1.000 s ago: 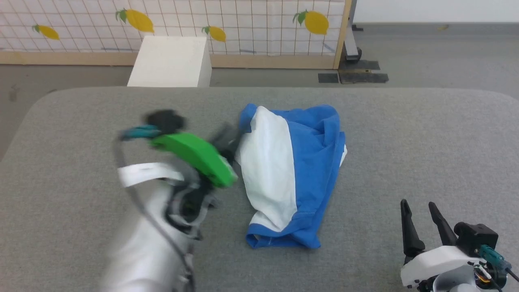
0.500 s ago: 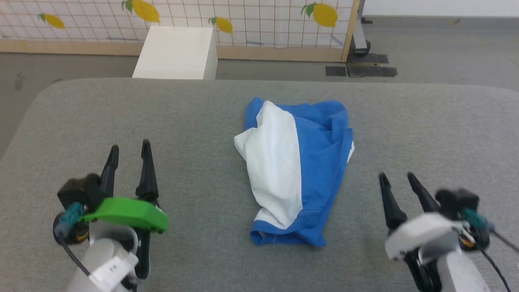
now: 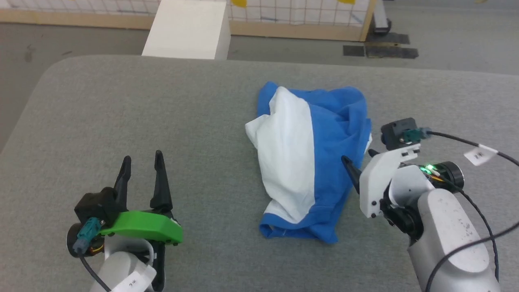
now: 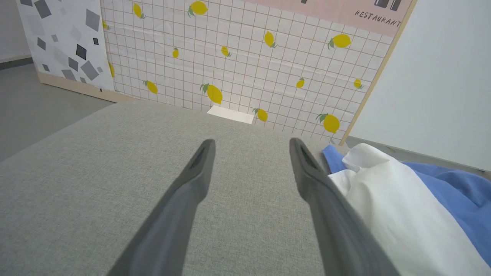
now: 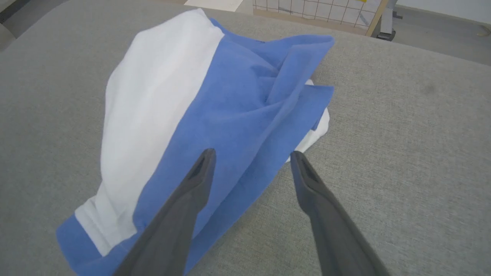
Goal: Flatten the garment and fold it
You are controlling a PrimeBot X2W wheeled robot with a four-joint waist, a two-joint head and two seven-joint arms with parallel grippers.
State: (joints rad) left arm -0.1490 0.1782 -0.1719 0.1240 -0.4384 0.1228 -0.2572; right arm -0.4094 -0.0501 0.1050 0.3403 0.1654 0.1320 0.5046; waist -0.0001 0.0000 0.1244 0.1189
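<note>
Blue and white shirt [image 3: 308, 162] lies bunched up in the middle of the grey table [image 3: 162, 101].
White cloth shows on its left and blue on its right; the right claw [image 5: 252, 152] is at the shirt's right edge, fingers spread, one over blue cloth and one over the table; nothing is in it; I cannot tell if it touches; the left claw [image 3: 142, 156] is well apart on the shirt's left, spread wide too, holding nothing; a white box [image 3: 186, 28] stands behind the table.
</note>
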